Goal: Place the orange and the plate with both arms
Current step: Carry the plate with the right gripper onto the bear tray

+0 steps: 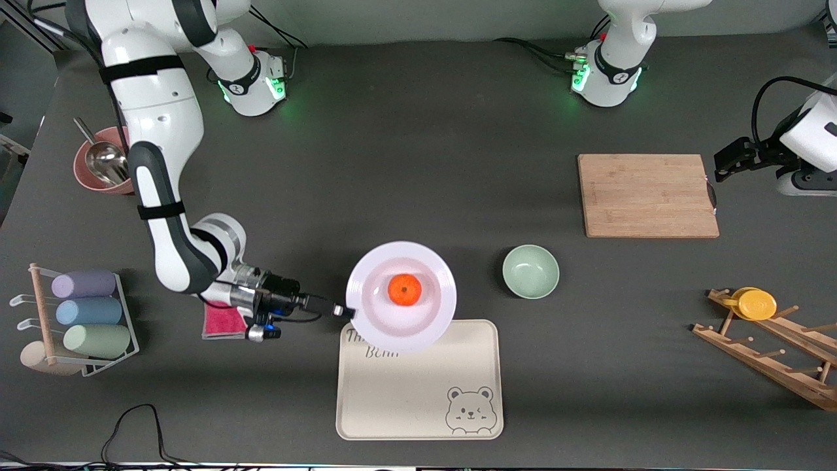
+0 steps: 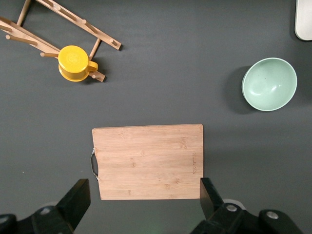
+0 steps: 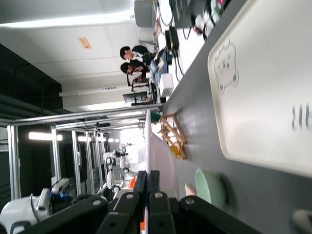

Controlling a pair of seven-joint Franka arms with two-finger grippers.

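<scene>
Front view: right gripper (image 1: 346,311) has its fingers clamped on the plate (image 1: 425,320) rim, holding it over the bear tray (image 1: 418,392). Orange (image 1: 405,289) sits on the plate. Left gripper (image 2: 144,192) waits, fingers spread, over the wooden cutting board (image 2: 148,161).

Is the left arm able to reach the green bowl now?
Probably yes. The left gripper hangs open over the cutting board, and the green bowl stands uncovered on bare table beside it. The right gripper holds the plate apart from the bowl.
</scene>
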